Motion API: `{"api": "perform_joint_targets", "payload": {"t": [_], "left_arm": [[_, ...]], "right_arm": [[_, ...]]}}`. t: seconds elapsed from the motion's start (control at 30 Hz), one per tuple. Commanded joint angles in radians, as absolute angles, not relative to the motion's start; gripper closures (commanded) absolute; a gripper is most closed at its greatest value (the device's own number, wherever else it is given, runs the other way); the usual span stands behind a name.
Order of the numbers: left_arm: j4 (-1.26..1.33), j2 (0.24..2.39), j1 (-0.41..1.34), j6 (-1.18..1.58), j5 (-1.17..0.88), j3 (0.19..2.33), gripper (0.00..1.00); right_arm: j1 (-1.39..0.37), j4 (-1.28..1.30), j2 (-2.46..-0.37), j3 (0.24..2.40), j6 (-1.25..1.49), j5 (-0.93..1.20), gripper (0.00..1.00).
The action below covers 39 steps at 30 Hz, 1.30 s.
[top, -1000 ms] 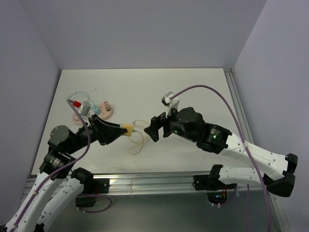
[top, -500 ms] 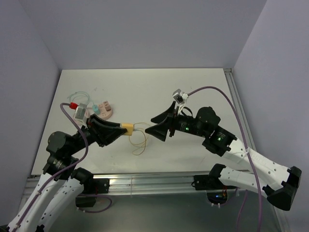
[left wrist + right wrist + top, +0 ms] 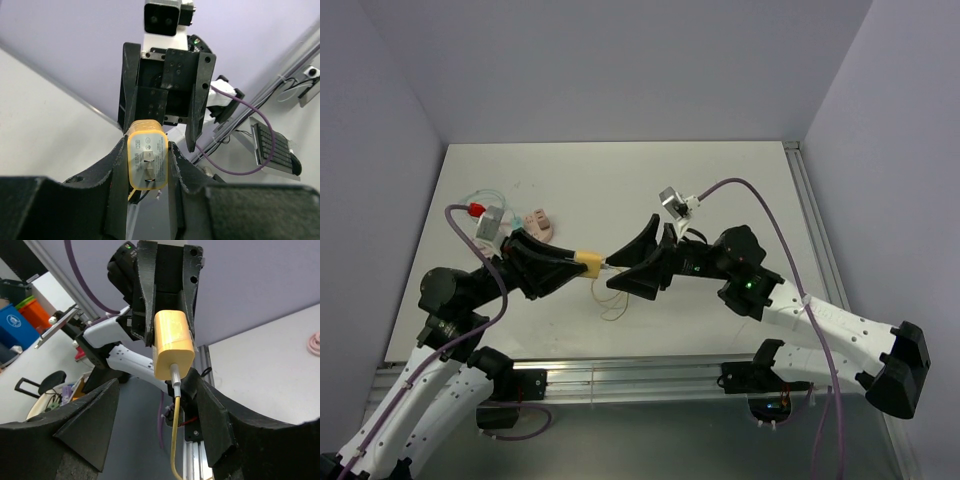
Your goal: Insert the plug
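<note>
A yellow plug point(image 3: 587, 263) with a thin yellow cable point(image 3: 612, 300) is held above the table in my left gripper point(image 3: 572, 266), which is shut on it. In the left wrist view the plug point(image 3: 147, 161) sits between my pads with its two prongs facing the camera. My right gripper point(image 3: 620, 270) is open, its fingers point(image 3: 85, 425) apart on either side of the plug's cable end point(image 3: 172, 345), not touching it. A pink power strip point(image 3: 536, 221) lies on the table at the far left, behind my left arm.
A pale blue cable lies left of the power strip. A metal rail point(image 3: 620, 375) runs along the table's near edge. Purple walls close in the back and both sides.
My right gripper has swung left and come up to the plug, its open fingers now around the cable end. My left gripper has held the plug and shifted slightly.
</note>
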<state>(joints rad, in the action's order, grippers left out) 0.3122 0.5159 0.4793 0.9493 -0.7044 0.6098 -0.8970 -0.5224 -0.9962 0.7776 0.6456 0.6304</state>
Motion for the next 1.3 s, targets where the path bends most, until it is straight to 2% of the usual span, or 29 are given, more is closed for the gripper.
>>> {"api": "perform_joint_targets", "payload": {"t": [0.0,0.3,0.93,1.07,1.27], "left_arm": [[0.452,0.509,0.48,0.991,-0.733,0.597,1.0],[0.512,0.499,0.48,1.02,-0.736,0.577,1.0],[0.511,0.485,0.48,1.026,-0.739,0.577,1.0],[0.506,0.48,0.48,1.023,-0.744,0.575,1.0],[0.499,0.476,0.48,1.019,-0.749,0.574,1.0]], "right_arm": [[-0.92,-0.637,-0.999,0.775,0.646,0.603,0.3],[-0.931,-0.718,-1.037,0.778,0.673,0.624,0.43],[-1.005,-0.776,-1.134,0.845,0.673,0.589,0.52],[-1.009,-0.799,-1.117,0.833,0.672,0.554,0.57],[-1.009,-0.767,-1.121,0.859,0.652,0.54,0.57]]}}
